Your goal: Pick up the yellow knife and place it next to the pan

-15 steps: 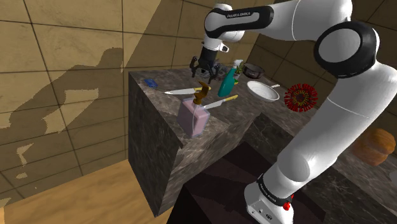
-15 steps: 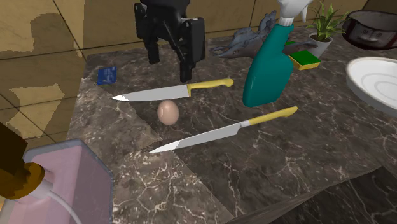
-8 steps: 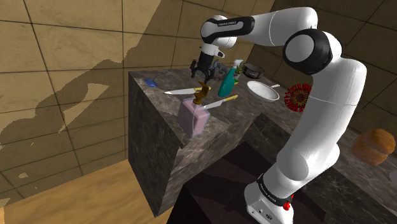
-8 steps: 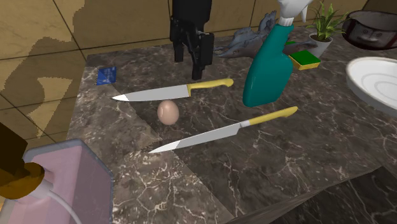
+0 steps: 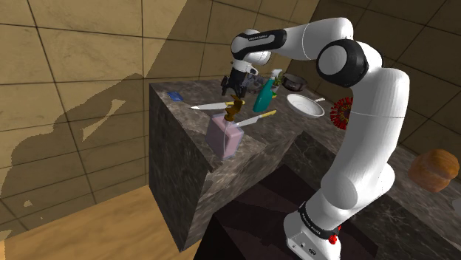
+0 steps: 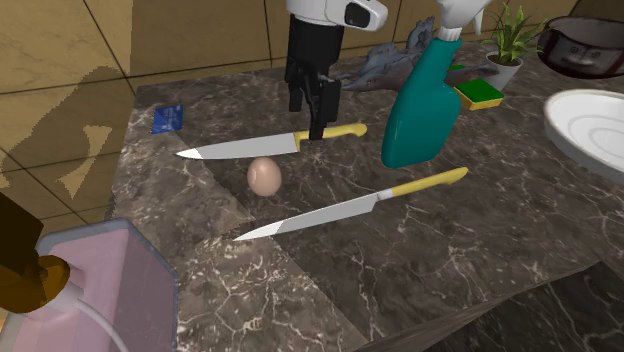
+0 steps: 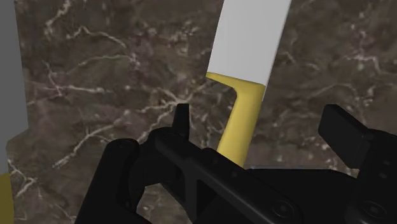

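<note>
dark veined marble desk (image 6: 450, 250), centre frame | tan tiled wall (image 5: 74, 59), upper left | yellow-handled grey-bladed knife (image 6: 270, 143): handle partly behind released jaws

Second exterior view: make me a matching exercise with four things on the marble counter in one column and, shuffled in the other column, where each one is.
Things
1. yellow-handled steel knife nearer the wall
2. tan egg
3. teal spray bottle
4. yellow-and-green sponge

Places
A. standing upright by the ends of the knife handles
B. lying between the first knife and the nearer yellow-handled knife
C. beside the potted plant
D. its handle sits between the open black jaws

Pairs: 1-D, 2-B, 3-A, 4-C
</note>
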Motion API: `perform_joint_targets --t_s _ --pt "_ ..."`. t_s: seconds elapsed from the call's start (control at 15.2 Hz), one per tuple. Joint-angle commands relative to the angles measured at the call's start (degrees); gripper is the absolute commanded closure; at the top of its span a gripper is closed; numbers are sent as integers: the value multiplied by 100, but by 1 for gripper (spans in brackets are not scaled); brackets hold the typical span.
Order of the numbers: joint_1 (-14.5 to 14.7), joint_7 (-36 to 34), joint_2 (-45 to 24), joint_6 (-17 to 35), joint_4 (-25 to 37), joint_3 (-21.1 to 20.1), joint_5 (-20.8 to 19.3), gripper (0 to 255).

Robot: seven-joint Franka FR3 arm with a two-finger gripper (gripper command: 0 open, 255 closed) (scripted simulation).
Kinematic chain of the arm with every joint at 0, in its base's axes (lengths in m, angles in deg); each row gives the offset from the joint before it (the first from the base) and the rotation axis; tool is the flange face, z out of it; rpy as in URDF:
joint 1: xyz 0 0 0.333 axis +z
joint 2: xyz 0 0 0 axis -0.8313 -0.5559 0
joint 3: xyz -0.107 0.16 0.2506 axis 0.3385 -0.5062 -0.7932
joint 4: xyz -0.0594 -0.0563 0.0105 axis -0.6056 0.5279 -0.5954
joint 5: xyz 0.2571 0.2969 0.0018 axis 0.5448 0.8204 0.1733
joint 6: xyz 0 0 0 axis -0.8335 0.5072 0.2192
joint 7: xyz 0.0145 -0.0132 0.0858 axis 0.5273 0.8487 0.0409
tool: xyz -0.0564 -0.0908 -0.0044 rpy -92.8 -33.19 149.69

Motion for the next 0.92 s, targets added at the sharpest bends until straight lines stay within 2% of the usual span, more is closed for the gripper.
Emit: perform_joint_targets --t_s 0.0,0.53,0.59,0.86 --pt "8 7 -26 147 -119 -4 8 0" --pt "11 9 -38 185 -145 -5 9 0" --pt "11 9 -38 185 -145 -5 9 255" --pt "11 8 -38 184 -144 -5 9 255"
